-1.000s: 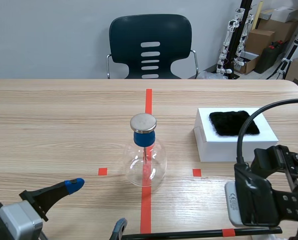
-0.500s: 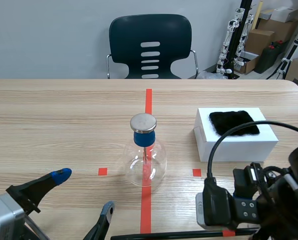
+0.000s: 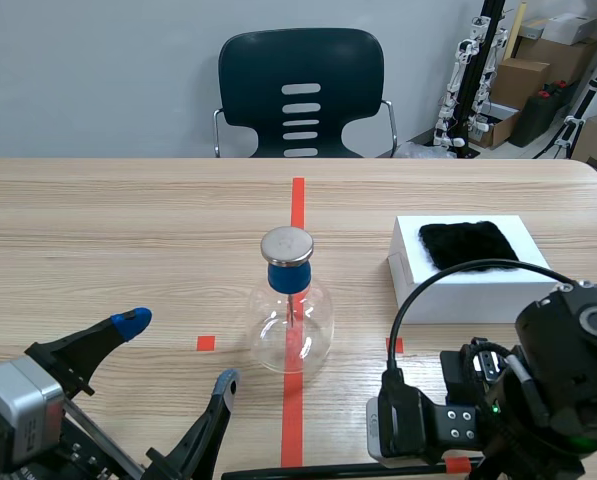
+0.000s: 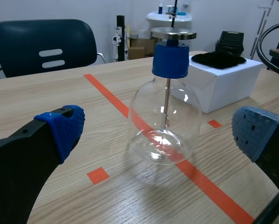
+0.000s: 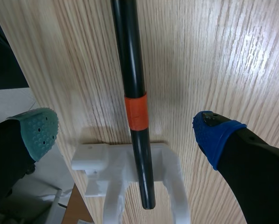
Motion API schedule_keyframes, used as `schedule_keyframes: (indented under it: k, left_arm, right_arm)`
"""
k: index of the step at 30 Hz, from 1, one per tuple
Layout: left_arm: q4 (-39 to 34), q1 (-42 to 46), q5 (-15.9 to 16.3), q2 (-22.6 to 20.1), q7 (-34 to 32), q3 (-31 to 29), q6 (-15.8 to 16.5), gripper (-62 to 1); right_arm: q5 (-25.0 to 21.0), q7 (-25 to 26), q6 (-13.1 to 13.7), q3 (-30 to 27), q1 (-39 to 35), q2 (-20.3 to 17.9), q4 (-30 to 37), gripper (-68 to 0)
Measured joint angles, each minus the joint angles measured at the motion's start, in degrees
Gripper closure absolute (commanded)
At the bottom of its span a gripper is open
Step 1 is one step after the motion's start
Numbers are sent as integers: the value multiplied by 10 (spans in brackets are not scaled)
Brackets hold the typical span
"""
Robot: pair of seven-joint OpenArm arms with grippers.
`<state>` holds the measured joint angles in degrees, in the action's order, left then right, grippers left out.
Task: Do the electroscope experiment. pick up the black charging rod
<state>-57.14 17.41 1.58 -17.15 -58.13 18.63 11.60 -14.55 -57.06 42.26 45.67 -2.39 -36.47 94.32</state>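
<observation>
Black charging rod (image 5: 130, 70): lying flat along the near edge of the counter (image 3: 128, 230), running left to right across the near end of the red tape line; not lifted, not pinched by anything.
Rod band (image 5: 136, 113): orange-red ring around the rod near its right end, just short of the cradle.
White cradle (image 5: 97, 158): under the rod's right end, carrying it in its middle slot.
Right gripper (image 5: 125, 131): low over the rod's banded end at the near right, fingers spread wide, one pad on each side of the rod and both clear of it.
Left gripper (image 3: 178, 352): at the near left above the counter, fingers spread wide with nothing between them; aimed toward the electroscope, well short of it.
Electroscope (image 3: 291, 315): upright on the tape line at mid-counter; clear round flask, blue stopper, flat metal disc on top, thin stem hanging inside.
White box (image 3: 478, 290): right of the electroscope, apart from it, far of the right arm.
Black fur cloth (image 3: 468, 245): lying on top of the white box.
Chair (image 3: 300, 90): dark, at the far side of the counter, in line with the tape line.
</observation>
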Motion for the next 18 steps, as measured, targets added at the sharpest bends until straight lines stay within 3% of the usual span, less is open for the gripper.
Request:
schedule_keyframes:
  k: [9, 18]
  left_arm:
    - [8, -12, 0, 4, 0, 0, 10, -623]
    - [75, -30, 0, 21, -5, 29, 10, -623]
  right_arm:
    - [54, 41, 0, 26, 17, 1, -5, -590]
    - [53, 45, 0, 26, 17, 1, -5, -588]
